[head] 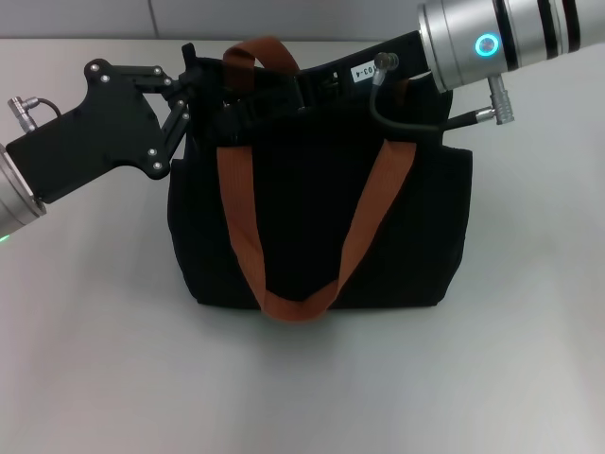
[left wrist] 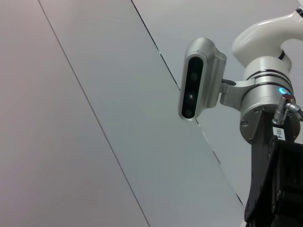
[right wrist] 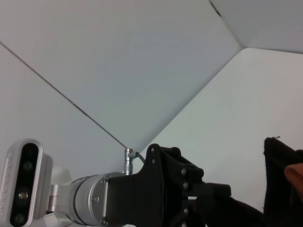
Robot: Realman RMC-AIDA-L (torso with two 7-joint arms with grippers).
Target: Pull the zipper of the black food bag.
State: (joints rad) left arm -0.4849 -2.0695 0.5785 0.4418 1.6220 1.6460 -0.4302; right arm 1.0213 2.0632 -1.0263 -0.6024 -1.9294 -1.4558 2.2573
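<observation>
Standing on the bench [head: 85, 378], the black food bag [head: 321, 218] has both pincers at its top edge, grips and zipper hidden, so a blind pull risks dragging fabric or tipping it.

You see the black food bag [head: 321, 227] at the centre of the head view as matt woven cloth, soft and without sheen. Its two strap handles [head: 241, 203] are rust-orange webbing, flat and slightly ribbed. The left gripper [head: 194, 80], at the upper left of that frame, is matt black plastic or painted metal plates with small bright screw heads. At the upper right, the right arm's wrist [head: 473, 38] is brushed silver metal, smooth with a soft gloss, and a black rubbery cable [head: 402, 123] hangs from it. The table [head: 95, 359] under the bag is smooth, pale and matt.
</observation>
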